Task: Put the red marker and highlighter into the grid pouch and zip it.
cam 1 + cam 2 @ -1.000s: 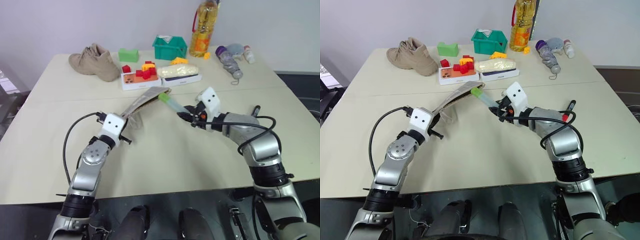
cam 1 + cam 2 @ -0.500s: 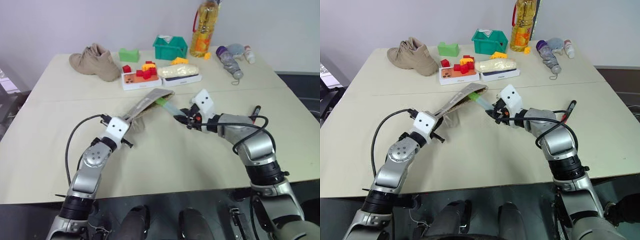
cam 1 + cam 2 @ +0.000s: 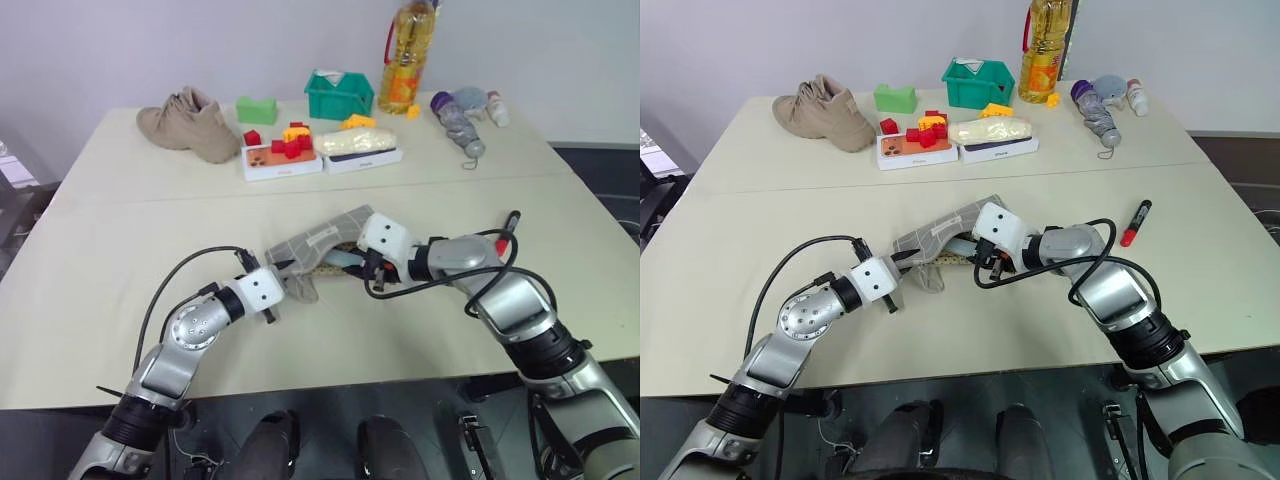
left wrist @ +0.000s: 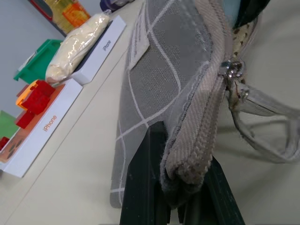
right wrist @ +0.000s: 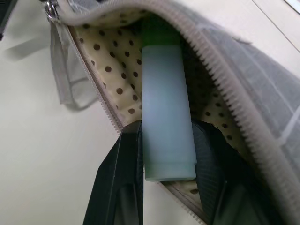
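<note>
The left gripper (image 4: 180,206) is clamped on the pouch (image 3: 325,240) end. The right wrist view shows the highlighter (image 5: 166,112) between the right gripper (image 5: 164,187) fingers, cap first inside the dotted lining. Earlier the pouch hung raised; now it is still held a little above the table (image 3: 420,320), both arms low. The red marker (image 3: 1135,222) lies far right.

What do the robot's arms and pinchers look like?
Both arms are shiny silver metal with round joints and black bands. A white boxy block sits at each wrist, on the left arm and the right arm. A thin black cable loops beside each arm. Each gripper has two flat black fingers.
</note>
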### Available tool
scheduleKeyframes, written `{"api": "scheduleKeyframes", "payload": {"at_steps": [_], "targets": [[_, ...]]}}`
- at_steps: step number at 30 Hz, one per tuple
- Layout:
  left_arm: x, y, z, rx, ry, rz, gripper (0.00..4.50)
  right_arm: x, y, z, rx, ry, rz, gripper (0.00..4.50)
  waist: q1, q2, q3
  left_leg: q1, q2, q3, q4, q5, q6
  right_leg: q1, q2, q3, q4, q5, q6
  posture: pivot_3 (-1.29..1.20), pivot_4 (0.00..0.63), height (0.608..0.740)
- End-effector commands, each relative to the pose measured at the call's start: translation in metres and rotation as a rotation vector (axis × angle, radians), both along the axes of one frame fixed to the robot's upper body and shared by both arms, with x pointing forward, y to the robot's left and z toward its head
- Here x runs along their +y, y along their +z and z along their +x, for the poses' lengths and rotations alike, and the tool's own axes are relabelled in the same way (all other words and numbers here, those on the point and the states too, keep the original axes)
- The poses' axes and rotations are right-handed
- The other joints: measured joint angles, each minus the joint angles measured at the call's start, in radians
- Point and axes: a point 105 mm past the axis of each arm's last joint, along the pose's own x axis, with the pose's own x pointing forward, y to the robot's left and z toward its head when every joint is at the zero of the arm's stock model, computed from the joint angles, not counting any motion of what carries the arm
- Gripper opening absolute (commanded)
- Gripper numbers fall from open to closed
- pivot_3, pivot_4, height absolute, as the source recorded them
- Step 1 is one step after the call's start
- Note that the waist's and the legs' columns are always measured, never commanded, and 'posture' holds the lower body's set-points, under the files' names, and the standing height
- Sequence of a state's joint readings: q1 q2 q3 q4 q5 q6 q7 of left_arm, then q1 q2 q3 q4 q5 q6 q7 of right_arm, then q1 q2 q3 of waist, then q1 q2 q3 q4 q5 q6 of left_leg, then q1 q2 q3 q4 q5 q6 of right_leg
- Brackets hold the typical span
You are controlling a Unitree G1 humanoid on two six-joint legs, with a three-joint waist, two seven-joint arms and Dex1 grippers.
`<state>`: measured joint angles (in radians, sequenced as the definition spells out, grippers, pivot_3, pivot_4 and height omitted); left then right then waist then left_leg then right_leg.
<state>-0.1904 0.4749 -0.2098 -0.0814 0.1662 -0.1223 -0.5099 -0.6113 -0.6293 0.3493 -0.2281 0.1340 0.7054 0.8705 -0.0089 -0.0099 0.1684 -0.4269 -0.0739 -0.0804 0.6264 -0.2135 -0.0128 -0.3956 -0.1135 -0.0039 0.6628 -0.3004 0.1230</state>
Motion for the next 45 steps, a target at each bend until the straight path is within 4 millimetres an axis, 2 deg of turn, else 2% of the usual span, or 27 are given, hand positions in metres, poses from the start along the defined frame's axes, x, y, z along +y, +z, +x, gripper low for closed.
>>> {"api": "scheduleKeyframes", "payload": {"at_steps": [1, 2, 5, 9, 14, 17, 18, 20, 22, 29, 30, 31, 37, 38, 41, 43, 45], "targets": [[0.005, 0.005, 0.002, -0.022, 0.036, -0.013, 0.0, -0.002, 0.028, -0.004, -0.088, 0.029, 0.048, 2.81, 0.0, 0.0, 0.0, 0.0, 0.0, 0.0, 0.0, 0.0, 0.0, 0.0, 0.0, 0.0, 0.0, 0.0, 0.0, 0.0, 0.15, 0.739], [0.008, 0.004, 0.004, -0.016, 0.061, -0.015, 0.0, -0.008, 0.034, -0.005, -0.089, 0.023, 0.069, 3.26, 0.001, 0.0, 0.0, 0.0, 0.0, 0.0, 0.0, 0.0, 0.0, 0.0, 0.0, 0.0, 0.0, 0.0, 0.0, 0.0, 0.15, 0.739], [0.015, 0.004, 0.009, 0.002, 0.117, -0.04, 0.0, -0.023, 0.048, -0.016, -0.089, 0.04, 0.135, 3.26, 0.007, 0.0, 0.0, 0.0, 0.0, 0.0, 0.001, 0.0, 0.0, 0.001, 0.0, 0.0, 0.0, 0.0, 0.0, 0.0, 0.15, 0.739], [0.02, 0.0, 0.014, 0.022, 0.165, -0.043, 0.0, -0.045, 0.056, -0.027, -0.041, 0.018, 0.219, 3.26, 0.013, 0.0, 0.0, 0.0, 0.0, 0.0, 0.001, 0.0, 0.001, 0.001, 0.0, 0.0, 0.0, 0.0, 0.0, 0.0, 0.15, 0.739], [0.023, 0.001, 0.024, 0.039, 0.248, -0.094, 0.0, -0.136, 0.039, 0.017, -0.054, -0.489, 0.271, 3.26, 0.021, -0.001, 0.0, 0.001, 0.0, 0.0, 0.003, 0.0, 0.001, 0.003, 0.0, 0.0, 0.0, 0.0, 0.0, 0.0, 0.15, 0.739], [0.016, 0.002, 0.028, 0.043, 0.255, -0.12, 0.0, -0.193, 0.03, 0.039, -0.085, -0.84, 0.31, 4.09, 0.021, 0.0, 0.0, 0.001, 0.0, 0.0, 0.003, 0.0, 0.001, 0.003, 0.0, 0.0, 0.0, 0.0, 0.0, 0.0, 0.15, 0.739], [0.014, 0.003, 0.028, 0.043, 0.252, -0.122, 0.0, -0.204, 0.027, 0.041, -0.099, -0.904, 0.301, 4.45, 0.021, 0.0, 0.0, 0.001, 0.0, 0.0, 0.003, 0.0, 0.001, 0.002, 0.0, 0.0, 0.0, 0.0, 0.0, 0.0, 0.15, 0.739], [0.009, 0.003, 0.029, 0.047, 0.24, -0.13, 0.0, -0.231, 0.022, 0.047, -0.14, -1.104, 0.308, 4.45, 0.021, 0.0, 0.0, 0.0, 0.0, 0.0, 0.002, 0.0, 0.0, 0.002, 0.0, 0.0, 0.0, 0.0, 0.0, 0.0, 0.15, 0.739], [0.005, 0.002, 0.029, 0.051, 0.231, -0.135, 0.0, -0.246, 0.016, 0.05, -0.153, -1.24, 0.323, 4.45, 0.019, 0.0, 0.0, 0.0, 0.0, 0.001, 0.001, 0.0, 0.0, 0.001, 0.0, 0.0, 0.0, 0.0, 0.0, 0.0, 0.15, 0.739], [-0.002, 0.004, 0.029, 0.045, 0.21, -0.136, 0.0, -0.251, -0.014, 0.049, 0.008, -1.382, 0.432, 4.45, 0.019, 0.0, 0.0, 0.001, 0.0, 0.002, 0.001, 0.0, 0.0, 0.002, 0.0, 0.0, 0.0, 0.0, 0.0, 0.0, 0.15, 0.739], [-0.002, 0.004, 0.029, 0.044, 0.21, -0.137, 0.0, -0.25, -0.015, 0.049, 0.02, -1.383, 0.448, 3.92, 0.02, 0.0, 0.0, 0.001, 0.0, 0.002, 0.001, 0.0, 0.001, 0.002, 0.0, 0.0, 0.0, 0.0, 0.0, 0.0, 0.15, 0.739], [-0.002, 0.004, 0.029, 0.044, 0.212, -0.14, 0.0, -0.249, -0.015, 0.049, 0.024, -1.377, 0.454, 3.68, 0.019, 0.0, 0.0, 0.001, 0.0, 0.002, 0.001, 0.0, 0.001, 0.002, 0.0, 0.0, 0.0, 0.0, 0.0, 0.0, 0.15, 0.739], [0.001, 0.005, 0.03, 0.045, 0.225, -0.151, 0.0, -0.246, -0.013, 0.05, 0.009, -1.354, 0.426, 0.56, 0.019, 0.0, 0.0, 0.001, 0.0, 0.002, 0.002, 0.0, 0.001, 0.002, 0.0, 0.0, 0.0, 0.0, 0.0, 0.0, 0.15, 0.739], [0.002, 0.006, 0.03, 0.047, 0.231, -0.159, 0.0, -0.241, -0.008, 0.052, -0.021, -1.314, 0.4, 0.4, 0.018, 0.0, 0.0, 0.001, 0.0, 0.002, 0.002, 0.0, 0.001, 0.002, 0.0, 0.0, 0.0, 0.0, 0.0, 0.0, 0.15, 0.739], [0.006, 0.008, 0.032, 0.048, 0.245, -0.177, 0.0, -0.212, 0.012, 0.057, -0.139, -1.085, 0.281, 0.4, 0.015, 0.001, 0.0, 0.001, 0.0, 0.002, 0.002, 0.0, 0.001, 0.002, 0.0, 0.0, 0.0, 0.0, 0.0, 0.0, 0.15, 0.739], [0.009, 0.012, 0.034, 0.043, 0.256, -0.201, 0.0, -0.168, 0.027, 0.051, -0.224, -0.775, 0.172, 0.4, 0.014, 0.002, 0.001, 0.001, 0.0, 0.002, 0.002, 0.0, 0.001, 0.002, 0.0, 0.0, 0.0, 0.0, 0.0, 0.0, 0.15, 0.739], [0.012, 0.016, 0.037, 0.039, 0.263, -0.217, 0.0, -0.127, 0.033, 0.033, -0.26, -0.483, 0.1, 0.4, 0.012, 0.002, 0.001, 0.001, 0.0, 0.002, 0.002, 0.0, 0.001, 0.002, 0.001, 0.0, 0.0, 0.0, 0.001, 0.0, 0.15, 0.739]]}}
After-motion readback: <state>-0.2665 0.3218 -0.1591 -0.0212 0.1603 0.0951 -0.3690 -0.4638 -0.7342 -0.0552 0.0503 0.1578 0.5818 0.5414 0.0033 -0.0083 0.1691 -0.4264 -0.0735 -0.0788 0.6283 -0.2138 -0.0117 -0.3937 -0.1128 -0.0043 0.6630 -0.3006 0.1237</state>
